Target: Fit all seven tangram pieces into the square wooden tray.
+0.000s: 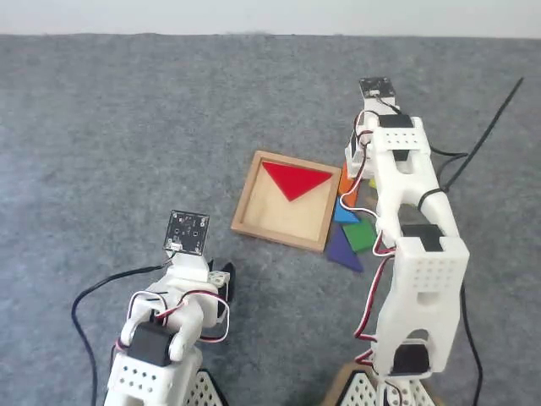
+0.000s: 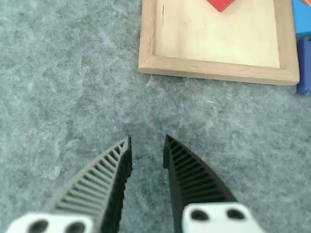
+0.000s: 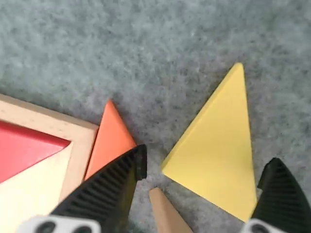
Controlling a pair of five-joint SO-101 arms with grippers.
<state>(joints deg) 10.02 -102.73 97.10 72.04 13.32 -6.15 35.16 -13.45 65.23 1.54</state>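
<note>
Tray (image 1: 245,222) holding 1/7: red tri (image 1: 295,179) lying against rim. 6 pcs remaining, by my count; yellow (image 3: 218,145), orange (image 3: 109,138), blue (image 1: 345,211), green (image 1: 362,235), purple (image 1: 342,247) lying beside tray. R jaws gaping wide, empty, straddling yellow. L jaws part-open, empty, hovering near tray.

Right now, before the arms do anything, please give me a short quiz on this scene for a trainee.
1. True or false: the red triangle lies inside the wooden tray.
2. Which piece lies between the open fingers of the right gripper? A. yellow triangle B. green piece C. blue triangle
3. Fill in: the tray holds ___ piece(s) in all.
Key: 1 true; 2 A; 3 one.
</note>
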